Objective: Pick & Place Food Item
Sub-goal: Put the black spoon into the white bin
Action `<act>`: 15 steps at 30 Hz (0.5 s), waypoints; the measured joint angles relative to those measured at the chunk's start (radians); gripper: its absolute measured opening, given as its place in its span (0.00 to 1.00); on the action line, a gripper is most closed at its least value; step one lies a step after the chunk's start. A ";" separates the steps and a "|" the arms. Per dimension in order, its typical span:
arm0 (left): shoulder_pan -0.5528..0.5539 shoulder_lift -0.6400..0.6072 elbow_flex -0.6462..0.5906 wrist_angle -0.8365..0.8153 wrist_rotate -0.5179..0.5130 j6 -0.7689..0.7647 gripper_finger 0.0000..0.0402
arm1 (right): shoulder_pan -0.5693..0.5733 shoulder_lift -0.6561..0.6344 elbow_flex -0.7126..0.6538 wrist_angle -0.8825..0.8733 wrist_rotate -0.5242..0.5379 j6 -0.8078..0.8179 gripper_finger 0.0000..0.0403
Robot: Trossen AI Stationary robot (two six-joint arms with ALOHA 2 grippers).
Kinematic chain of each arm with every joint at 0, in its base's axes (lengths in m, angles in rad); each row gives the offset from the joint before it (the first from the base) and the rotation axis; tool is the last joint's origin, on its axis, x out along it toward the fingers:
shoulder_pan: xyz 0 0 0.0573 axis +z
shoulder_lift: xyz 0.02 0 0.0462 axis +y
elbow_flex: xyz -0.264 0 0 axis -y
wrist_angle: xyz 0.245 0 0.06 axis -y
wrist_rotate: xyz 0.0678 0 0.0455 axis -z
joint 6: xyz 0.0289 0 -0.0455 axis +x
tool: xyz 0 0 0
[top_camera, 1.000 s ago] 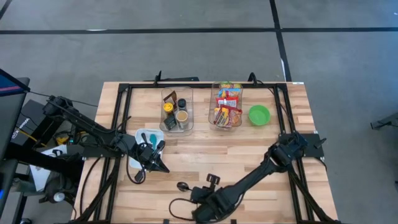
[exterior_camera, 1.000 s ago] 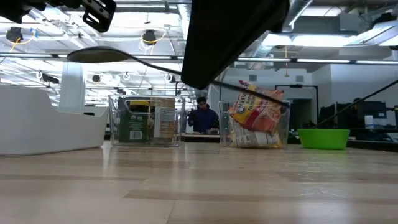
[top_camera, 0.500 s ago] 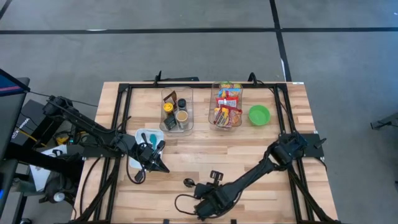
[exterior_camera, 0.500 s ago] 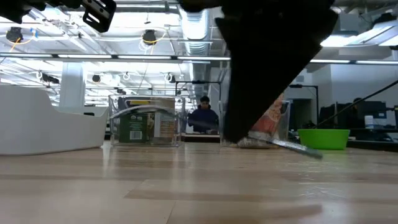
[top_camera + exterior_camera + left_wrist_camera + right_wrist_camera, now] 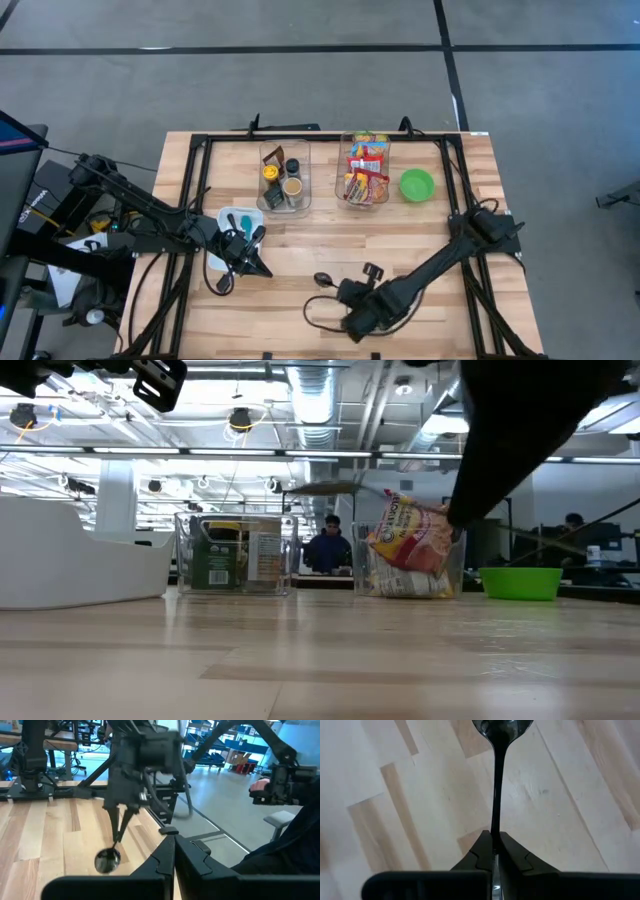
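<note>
My right gripper [image 5: 347,293] hangs over the near middle of the table, shut on a dark metal spoon [image 5: 322,279]. The spoon's bowl [image 5: 502,727] sticks out beyond the fingertips. In the low view the spoon [image 5: 325,487] shows edge-on, above the tabletop. Food packets fill a clear bin [image 5: 365,170] at the far side. Beside it stands a clear bin of jars [image 5: 284,178]. My left gripper [image 5: 262,270] waits shut near the table's left, touching nothing. My right gripper pinches the spoon's thin handle [image 5: 495,834] between its two fingertips, around the handle's middle. The fingers slant down from above and cross the handle at a steep angle. The spoon is lifted clear of the table, bowl end a little higher.
A green bowl [image 5: 417,184] sits to the right of the packet bin. A white tray [image 5: 228,222] lies by my left gripper. Black frame rails [image 5: 200,200] run along the table's left, right and far edges. Bare wood [image 5: 300,235] lies between the bins and the grippers.
My right gripper has swung toward the table's right edge and a little toward the far edge, rolling slightly, with the spoon still pinched and clear of the table. The spoon's bowl has travelled along with it.
</note>
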 joint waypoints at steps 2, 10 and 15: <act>0.000 0.000 0.000 0.000 -0.005 0.000 0.01 | 0.002 -0.063 -0.079 0.081 0.004 0.003 0.00; 0.000 0.000 0.000 0.001 -0.070 0.000 0.01 | -0.004 -0.236 -0.305 0.308 0.084 -0.001 0.00; 0.000 0.001 0.000 0.004 -0.140 0.001 0.01 | -0.008 -0.287 -0.375 0.410 0.143 -0.040 0.00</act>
